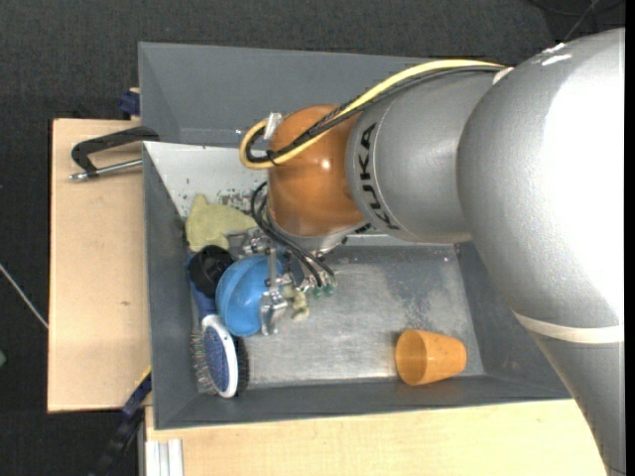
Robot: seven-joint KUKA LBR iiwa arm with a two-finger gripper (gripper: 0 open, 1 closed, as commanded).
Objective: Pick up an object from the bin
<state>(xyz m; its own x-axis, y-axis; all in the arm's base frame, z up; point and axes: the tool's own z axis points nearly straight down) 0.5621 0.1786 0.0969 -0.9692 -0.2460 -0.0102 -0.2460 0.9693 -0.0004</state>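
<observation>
While the grey arm [476, 157] and its orange wrist cover [308, 172] bulk over the right and far part of the scene, the gripper [281, 300] hangs low in the left-middle of the grey metal bin [164, 266]. It sits at the right edge of a blue rounded thing [238, 300], maybe a small bowl or ball. Whether the jaws stand wide or narrow cannot be told, as the metalwork there is too tangled to read, and nothing can be seen gripped. The blue thing is the closest candidate, and it lies crowded. An orange cup [430, 356] lies on its side, alone and well apart at the near right. A white-rimmed blue brush [220, 360] lies just beside the blue thing on its near side. A pale yellow crumpled cloth [213, 224] lies on its far side, and a black thing [208, 266] touches its far-left edge. To do this step well, the grip likely wants to be centred across the blue thing or closed on a rim, since a curved shell can squirt out sideways. A straight lift would be less likely to drag the brush or the black thing along. On the arm, the lettering KUKA [365, 172] reads clearly; no other writing is legible.
</observation>
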